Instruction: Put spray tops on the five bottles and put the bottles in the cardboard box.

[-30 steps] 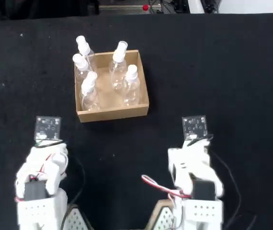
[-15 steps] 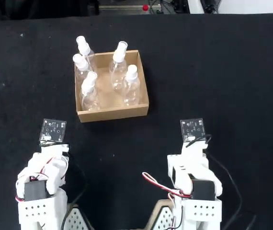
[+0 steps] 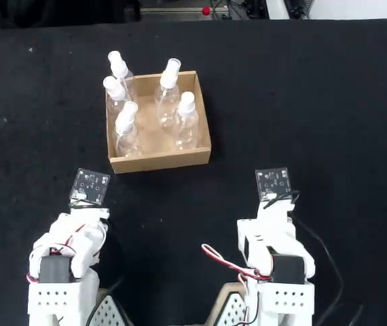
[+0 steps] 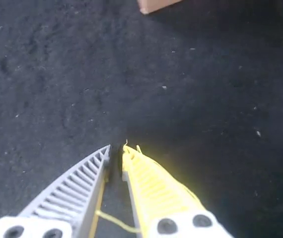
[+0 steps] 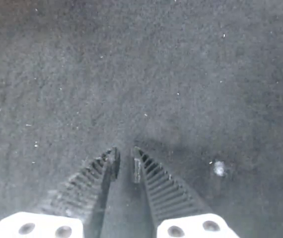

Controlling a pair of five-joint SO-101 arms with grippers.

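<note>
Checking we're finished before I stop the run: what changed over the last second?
The left gripper swung sideways toward the right gripper, which eased back slightly toward its base, then stopped. Nothing was taken hold of or let go. The five bottles and the box stayed put.

My left claw [image 4: 116, 149] swings away from the tabletop's [image 3: 329, 102] left edge toward its middle; my right claw [image 5: 124, 154] draws back slightly.

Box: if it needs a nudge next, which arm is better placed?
Left, likely. The left gripper sits closer to the box, and a box corner shows in the left wrist view. The right gripper is farther off to the side, over the table. Both are shut.
</note>
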